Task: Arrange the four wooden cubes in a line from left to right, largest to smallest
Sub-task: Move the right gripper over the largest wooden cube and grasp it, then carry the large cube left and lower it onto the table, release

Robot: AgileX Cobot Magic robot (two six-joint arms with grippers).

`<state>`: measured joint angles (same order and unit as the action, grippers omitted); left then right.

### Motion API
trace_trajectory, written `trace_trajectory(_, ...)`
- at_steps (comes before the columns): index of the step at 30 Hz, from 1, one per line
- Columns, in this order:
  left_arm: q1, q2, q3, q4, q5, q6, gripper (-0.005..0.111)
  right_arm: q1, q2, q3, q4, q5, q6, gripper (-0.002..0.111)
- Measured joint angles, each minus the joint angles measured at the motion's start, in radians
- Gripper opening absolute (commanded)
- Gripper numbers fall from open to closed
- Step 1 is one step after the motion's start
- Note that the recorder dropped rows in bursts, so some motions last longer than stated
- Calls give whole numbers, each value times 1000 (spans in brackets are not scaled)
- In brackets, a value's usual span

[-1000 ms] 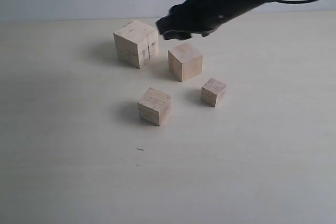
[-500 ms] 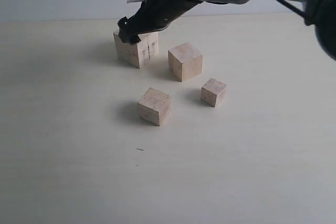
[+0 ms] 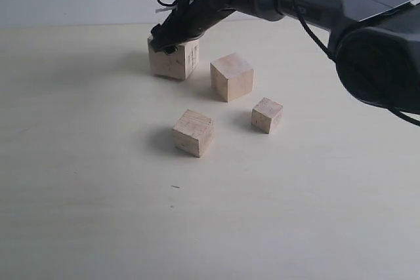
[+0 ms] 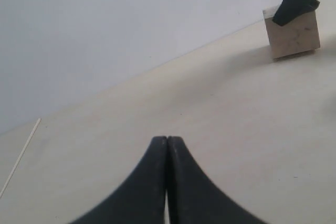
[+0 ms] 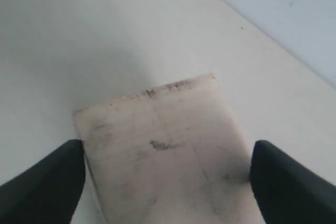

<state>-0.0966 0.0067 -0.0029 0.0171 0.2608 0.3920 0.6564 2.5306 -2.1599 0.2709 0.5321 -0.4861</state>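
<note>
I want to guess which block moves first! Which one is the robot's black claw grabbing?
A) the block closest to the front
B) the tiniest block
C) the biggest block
C: the right gripper is on the largest cube, its fingers against both sides.

Scuffed largest cube (image 5: 163, 145) between black jaws, one each side; contact unclear; pale table (image 5: 79, 35) beneath.

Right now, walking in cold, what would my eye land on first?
A big black robot arm sweeps in from the right over the table, its gripper straddling the largest wooden cube at the back, a finger on either side. Three more sit apart in front: a medium cube, a smaller cube and the smallest cube. The other gripper hangs shut, well away from them.
</note>
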Motion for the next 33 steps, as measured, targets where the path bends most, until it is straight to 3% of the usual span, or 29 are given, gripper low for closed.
trace_trajectory(1, 0, 0, 0, 0, 0, 0, 0, 0, 0, -2, 0, 3, 0, 74)
trace_trajectory(3, 0, 0, 0, 0, 0, 0, 0, 0, 0, -4, -2, 5, 0, 90)
trace_trajectory(7, 0, 0, 0, 0, 0, 0, 0, 0, -11, -4, -6, 49, 2, 105)
trace_trajectory(12, 0, 0, 0, 0, 0, 0, 0, -10, -37, -14, -15, 127, 15, 105)
trace_trajectory(29, 0, 0, 1, 0, 0, 0, 0, -44, 20, -31, 49, 134, -65, 105)
trace_trajectory(31, 0, 0, 1, 0, 0, 0, 0, -44, 24, -31, 64, 134, -105, 100)
trace_trajectory(33, 0, 0, 1, 0, 0, 0, 0, -44, 28, -31, 73, 133, -145, 86)
